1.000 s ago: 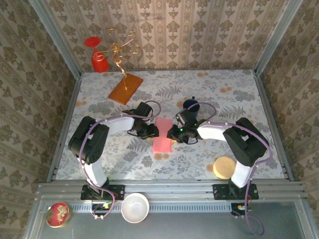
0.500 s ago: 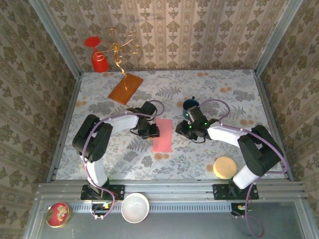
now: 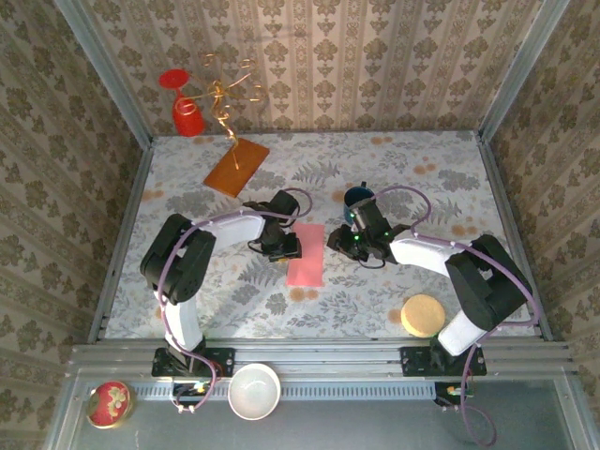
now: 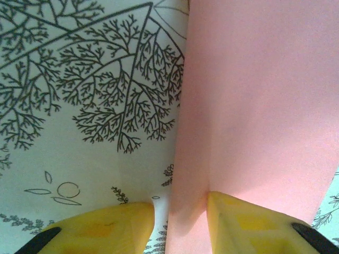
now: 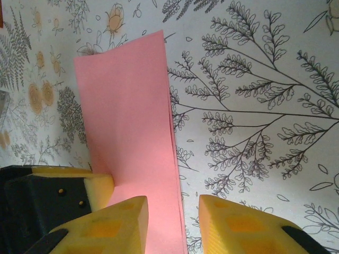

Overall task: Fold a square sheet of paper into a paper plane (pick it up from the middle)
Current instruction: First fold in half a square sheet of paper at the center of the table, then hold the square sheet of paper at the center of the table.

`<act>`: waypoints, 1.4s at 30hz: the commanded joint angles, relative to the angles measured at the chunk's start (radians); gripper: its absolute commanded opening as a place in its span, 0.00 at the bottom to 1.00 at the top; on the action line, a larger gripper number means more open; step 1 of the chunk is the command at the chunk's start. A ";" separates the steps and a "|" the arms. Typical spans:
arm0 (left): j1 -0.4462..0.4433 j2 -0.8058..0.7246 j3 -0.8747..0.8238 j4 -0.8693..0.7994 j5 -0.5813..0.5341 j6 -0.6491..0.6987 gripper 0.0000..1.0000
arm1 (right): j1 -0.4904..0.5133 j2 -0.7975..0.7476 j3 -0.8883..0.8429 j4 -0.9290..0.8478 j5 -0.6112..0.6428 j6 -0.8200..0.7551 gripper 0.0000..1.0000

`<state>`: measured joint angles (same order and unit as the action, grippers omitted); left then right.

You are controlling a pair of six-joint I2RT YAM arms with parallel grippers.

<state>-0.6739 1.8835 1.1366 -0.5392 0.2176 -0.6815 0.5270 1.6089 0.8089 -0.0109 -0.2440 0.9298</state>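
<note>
We judge that the sheet of paper is folded once into a narrow rectangle, so the step in hand is to prepare the next crease. This calls for a careful nip on one long edge without sliding the thin sheet. It lies flat on the bench between both tools. The left tool is released, fingers astride one long edge. The right tool is released too, raised clear of the opposite edge.

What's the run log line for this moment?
sheet of paper: folded, lying flat | left end effector: open, astride one edge | right end effector: open, raised clear of opposite edge
</note>
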 commanded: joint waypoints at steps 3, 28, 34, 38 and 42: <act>-0.054 0.213 -0.095 0.044 0.014 -0.036 0.37 | 0.001 0.022 -0.016 0.031 -0.030 -0.009 0.32; -0.034 0.091 -0.134 0.066 0.050 -0.042 0.41 | 0.043 0.125 0.031 0.081 -0.154 -0.019 0.19; -0.033 0.080 -0.151 0.086 0.067 -0.058 0.41 | 0.048 0.168 0.053 0.077 -0.175 -0.023 0.17; -0.027 0.062 -0.156 0.093 0.077 -0.060 0.41 | 0.050 0.194 0.079 0.038 -0.163 -0.038 0.16; -0.019 0.028 -0.152 0.103 0.096 -0.060 0.41 | 0.051 0.214 0.094 0.001 -0.145 -0.046 0.16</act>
<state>-0.6750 1.8164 1.0576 -0.4385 0.2298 -0.7162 0.5724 1.8011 0.8818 0.0540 -0.3962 0.9085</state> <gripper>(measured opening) 0.411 0.159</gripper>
